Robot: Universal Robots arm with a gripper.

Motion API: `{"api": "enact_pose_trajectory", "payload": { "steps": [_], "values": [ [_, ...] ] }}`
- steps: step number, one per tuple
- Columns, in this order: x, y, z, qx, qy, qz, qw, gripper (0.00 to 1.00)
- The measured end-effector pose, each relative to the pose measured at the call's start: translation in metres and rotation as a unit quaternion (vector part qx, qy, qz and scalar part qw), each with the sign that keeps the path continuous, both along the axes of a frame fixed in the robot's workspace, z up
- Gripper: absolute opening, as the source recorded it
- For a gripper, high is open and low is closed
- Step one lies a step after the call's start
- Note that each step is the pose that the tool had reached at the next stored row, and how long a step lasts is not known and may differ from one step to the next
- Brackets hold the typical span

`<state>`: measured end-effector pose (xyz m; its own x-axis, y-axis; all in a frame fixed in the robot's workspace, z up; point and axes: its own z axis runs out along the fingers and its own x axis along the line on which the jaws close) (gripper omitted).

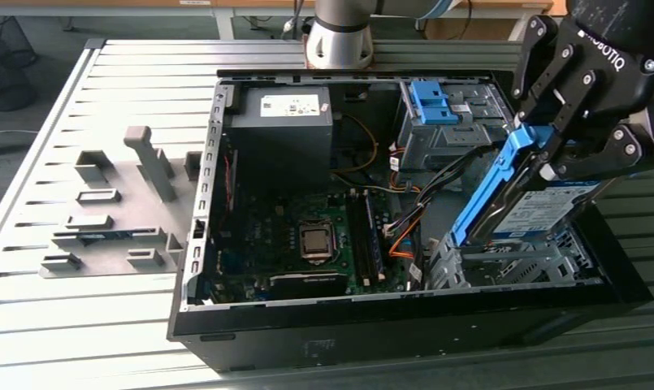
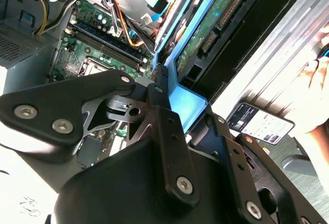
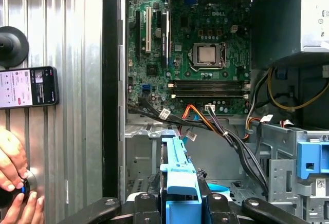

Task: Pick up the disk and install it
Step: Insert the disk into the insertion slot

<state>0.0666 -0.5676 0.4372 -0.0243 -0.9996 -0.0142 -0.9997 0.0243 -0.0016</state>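
Looking at the exterior view, we see the pincer [image 1: 546,154] clamped on the disk [image 1: 521,203], tilted over the metal drive cage [image 1: 500,264] at the open computer case's [image 1: 413,317] corner on the exterior view's right. In the second wrist view, the blue carrier sits between the fingers [image 2: 169,131]. In the first wrist view, the motherboard [image 3: 190,49] lies beyond the disk, and a person's hand [image 3: 13,183] rests on the table [image 3: 72,106] beside a phone [image 3: 28,86].

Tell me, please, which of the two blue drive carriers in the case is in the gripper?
The tilted one at the exterior view's right, the disk, clamped by the gripper over the metal cage. The other carrier sits untouched in the far bay.
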Motion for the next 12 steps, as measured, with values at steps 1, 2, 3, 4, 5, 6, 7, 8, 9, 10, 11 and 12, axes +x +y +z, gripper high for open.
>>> {"api": "enact_pose_trajectory", "payload": {
  "steps": [1, 2, 3, 4, 5, 6, 7, 8, 9, 10, 11, 12],
  "values": [
    [0.0, -0.0001, -0.0005, 0.0, 0.0, 0.0, 1.0, 0.36],
    [0.0, -0.0001, -0.001, 0.0001, 0.0, 0.0, 1.0, 0.36],
    [0.0, -0.0002, -0.0016, 0.0, 0.0, 0.0, 1.0, 0.36],
    [0.0, -0.0002, -0.0024, 0.0001, 0.0, 0.0, 1.0, 0.36],
    [0.0, -0.0003, -0.0031, 0.0001, 0.0, 0.0, 1.0, 0.36],
    [0.0, -0.0003, -0.0038, 0.0001, 0.0, 0.0, 1.0, 0.36],
    [0.0, -0.0004, -0.0045, 0.0, 0.0, 0.0, 1.0, 0.36],
    [0.0, -0.0004, -0.0051, -0.0001, 0.0, 0.0, 1.0, 0.36],
    [0.0, -0.0004, -0.0057, 0.0, 0.0, 0.0, 1.0, 0.36],
    [0.0, -0.0004, -0.0064, 0.0, 0.0, 0.0, 1.0, 0.36],
    [0.0, -0.0004, -0.0071, 0.0, 0.0, 0.0, 1.0, 0.36],
    [0.0001, -0.0004, -0.0079, 0.0001, 0.0, 0.0, 1.0, 0.36]
  ]
}}
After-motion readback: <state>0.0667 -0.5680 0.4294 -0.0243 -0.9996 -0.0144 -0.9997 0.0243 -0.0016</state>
